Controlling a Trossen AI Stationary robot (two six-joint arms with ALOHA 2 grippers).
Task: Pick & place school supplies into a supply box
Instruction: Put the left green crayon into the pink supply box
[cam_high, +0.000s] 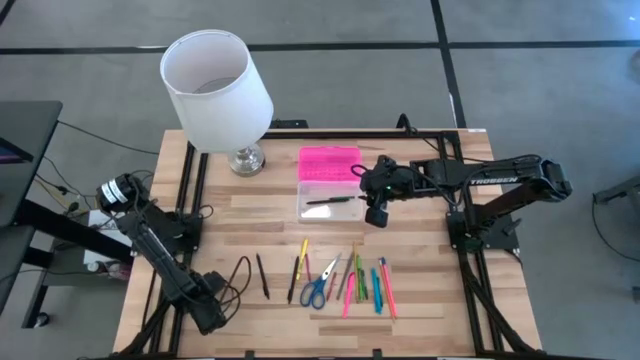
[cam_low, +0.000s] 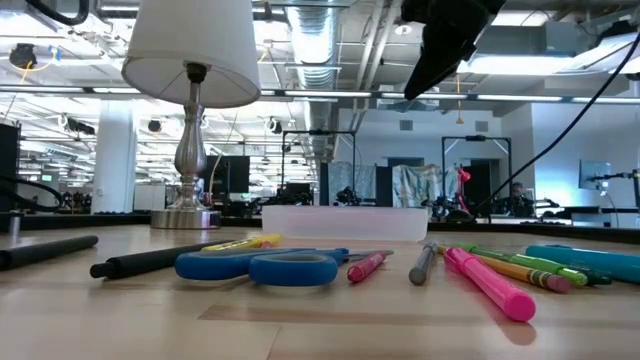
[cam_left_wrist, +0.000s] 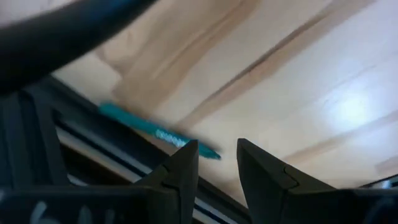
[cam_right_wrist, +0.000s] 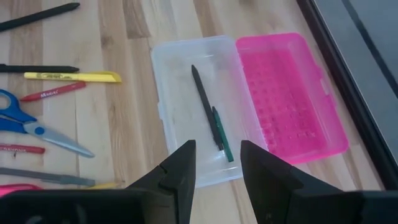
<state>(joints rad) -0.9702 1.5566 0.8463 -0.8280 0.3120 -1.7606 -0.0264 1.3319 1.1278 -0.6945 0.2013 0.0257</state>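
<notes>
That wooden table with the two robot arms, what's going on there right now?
The arms are packing school supplies into a clear plastic pencil case whose bright pink lid lies open. A black pen and a dark green pen are already inside. The right pincer hovers open and empty over the case. The left pincer reaches for a teal marker at the table's near-left corner. Blue-handled scissors and a row of coloured pens and markers remain on the table.
</notes>
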